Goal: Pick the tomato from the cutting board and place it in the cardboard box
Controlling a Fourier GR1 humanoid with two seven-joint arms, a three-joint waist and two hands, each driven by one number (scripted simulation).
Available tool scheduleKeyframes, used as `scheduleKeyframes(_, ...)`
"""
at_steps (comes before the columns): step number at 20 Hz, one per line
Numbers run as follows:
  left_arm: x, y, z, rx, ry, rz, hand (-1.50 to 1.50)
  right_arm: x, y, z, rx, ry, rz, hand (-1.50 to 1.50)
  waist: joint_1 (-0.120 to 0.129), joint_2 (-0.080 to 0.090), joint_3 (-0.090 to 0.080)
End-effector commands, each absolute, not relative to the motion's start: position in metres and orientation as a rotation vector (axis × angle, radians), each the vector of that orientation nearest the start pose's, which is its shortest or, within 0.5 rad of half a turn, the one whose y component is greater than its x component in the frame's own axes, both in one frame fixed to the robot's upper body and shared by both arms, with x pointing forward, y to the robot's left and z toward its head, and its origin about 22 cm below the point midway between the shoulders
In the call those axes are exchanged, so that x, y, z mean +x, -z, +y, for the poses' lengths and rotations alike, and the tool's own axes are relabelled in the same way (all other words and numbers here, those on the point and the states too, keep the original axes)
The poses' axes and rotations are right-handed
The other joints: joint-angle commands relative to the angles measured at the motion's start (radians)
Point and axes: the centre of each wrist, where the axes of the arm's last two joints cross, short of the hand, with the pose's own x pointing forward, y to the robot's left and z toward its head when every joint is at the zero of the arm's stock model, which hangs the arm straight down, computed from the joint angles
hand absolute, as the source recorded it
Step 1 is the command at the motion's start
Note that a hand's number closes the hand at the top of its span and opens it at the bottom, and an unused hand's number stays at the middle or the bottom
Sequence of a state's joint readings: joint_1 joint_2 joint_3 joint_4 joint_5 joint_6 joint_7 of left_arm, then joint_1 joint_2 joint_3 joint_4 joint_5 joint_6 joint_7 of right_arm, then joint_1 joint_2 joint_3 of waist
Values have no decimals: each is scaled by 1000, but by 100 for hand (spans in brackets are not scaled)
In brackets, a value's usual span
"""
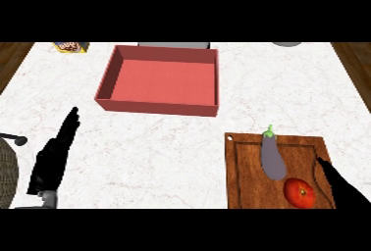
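A red tomato [299, 192] lies at the near end of a wooden cutting board [246, 171], low on the right of the head view. Just beyond it on the board lies a grey-purple eggplant [273, 158] with a green stem. My right hand [340, 186] comes in from the lower right, fingers straight, just right of the tomato and not visibly holding it. The reddish open box [159, 81] stands at the back of the counter, left of centre, with nothing inside. At the left, my left hand [54, 154] rests open with fingers pointing away.
A small yellow packet [71, 47] lies at the far left corner. Behind the box a grey object [174, 44] shows at the back edge, and another grey one [287, 43] at the far right. Part of a wicker item [6, 171] sits at the left edge.
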State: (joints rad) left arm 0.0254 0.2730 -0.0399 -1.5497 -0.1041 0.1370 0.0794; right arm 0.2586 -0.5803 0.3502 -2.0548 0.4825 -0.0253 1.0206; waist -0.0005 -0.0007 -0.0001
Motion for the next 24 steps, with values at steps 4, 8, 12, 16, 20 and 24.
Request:
scheduleKeyframes(4, 244, -3, 291, 372, 197, -1439, 0, 169, -62, -227, -806, -597, -710, -150, 0, 1, 0)
scheduleKeyframes(8, 236, -2, 310, 375, 205, -1443, 0, 179, -54, -257, -790, -603, -686, -150, 1, 1, 0)
scheduleKeyframes(12, 229, -4, 294, 383, 209, -1454, 0, 188, -38, -257, -802, -597, -698, -150, 2, 0, 0)
scheduleKeyframes(16, 236, -23, 298, 373, 190, -1455, 0, 172, -44, -246, -793, -578, -712, -150, -1, 0, 0)
scheduleKeyframes(20, 240, 5, 280, 369, 205, -1434, 0, 164, -34, -261, -805, -587, -691, -150, -4, 0, 0)
scheduleKeyframes(24, 244, -11, 287, 376, 201, -1439, 0, 184, -37, -244, -787, -589, -699, -150, 0, 0, 0)
